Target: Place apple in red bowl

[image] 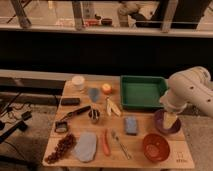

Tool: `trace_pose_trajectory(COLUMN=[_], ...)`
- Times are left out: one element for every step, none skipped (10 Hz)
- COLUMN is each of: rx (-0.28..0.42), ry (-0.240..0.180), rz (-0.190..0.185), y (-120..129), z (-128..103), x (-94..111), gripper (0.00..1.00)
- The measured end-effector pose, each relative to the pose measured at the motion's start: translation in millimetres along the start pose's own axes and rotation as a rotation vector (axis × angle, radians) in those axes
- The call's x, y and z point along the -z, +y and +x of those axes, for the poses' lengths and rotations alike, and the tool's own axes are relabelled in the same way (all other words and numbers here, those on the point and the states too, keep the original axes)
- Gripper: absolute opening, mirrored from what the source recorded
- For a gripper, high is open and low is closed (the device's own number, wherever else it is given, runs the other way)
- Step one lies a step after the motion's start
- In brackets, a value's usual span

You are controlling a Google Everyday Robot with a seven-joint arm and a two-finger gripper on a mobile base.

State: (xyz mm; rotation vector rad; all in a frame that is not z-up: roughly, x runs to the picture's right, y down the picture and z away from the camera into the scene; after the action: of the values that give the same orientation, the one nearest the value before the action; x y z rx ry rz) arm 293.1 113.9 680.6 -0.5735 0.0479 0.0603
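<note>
bench (pixel 144 116): carrying everything, green tray (pixel 142 92) sitting at its far right.
tool (pixel 170 119): hanging just off the tray's near-right corner, over the purple bowl (pixel 159 125); jaws standing released, nothing appearing held.
red bowl (pixel 155 147): sitting on the camera side of the tray, under its right half.
apple (pixel 106 88): resting on the bench just beside the tray's left edge.
key relation: apple lying across the tray from the tool, so the reach is probably going leftward along the tray's front.
</note>
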Motion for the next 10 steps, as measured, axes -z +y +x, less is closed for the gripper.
trace_pose_trajectory(rx=[-0.001, -0.003, -0.003, 0.008, 0.022, 0.035, 0.054, 0.077, 0.095, 0.108], ry=[0.0, -0.004, -0.01, -0.018, -0.025, -0.031, -0.035, -0.044, -0.051, -0.055], rz=[0.0, 0.001, 0.009, 0.017, 0.027, 0.039, 0.05, 0.06, 0.067, 0.073], y=[-0.1, -0.6, -4.2, -9.6, -16.0, -24.2, -32.8, -42.4, -50.5, -57.2], z=[0.0, -0.1, -1.8, -9.6, -18.1, -25.8, -35.0, -48.0, -55.9, -61.7], x=[0.1, -0.9, -2.5, -4.1, -5.7, -7.0, -8.3, -9.4, -10.7, -11.6], gripper=[0.8, 0.8, 0.8, 0.8, 0.8, 0.8, 0.8, 0.8, 0.8, 0.8])
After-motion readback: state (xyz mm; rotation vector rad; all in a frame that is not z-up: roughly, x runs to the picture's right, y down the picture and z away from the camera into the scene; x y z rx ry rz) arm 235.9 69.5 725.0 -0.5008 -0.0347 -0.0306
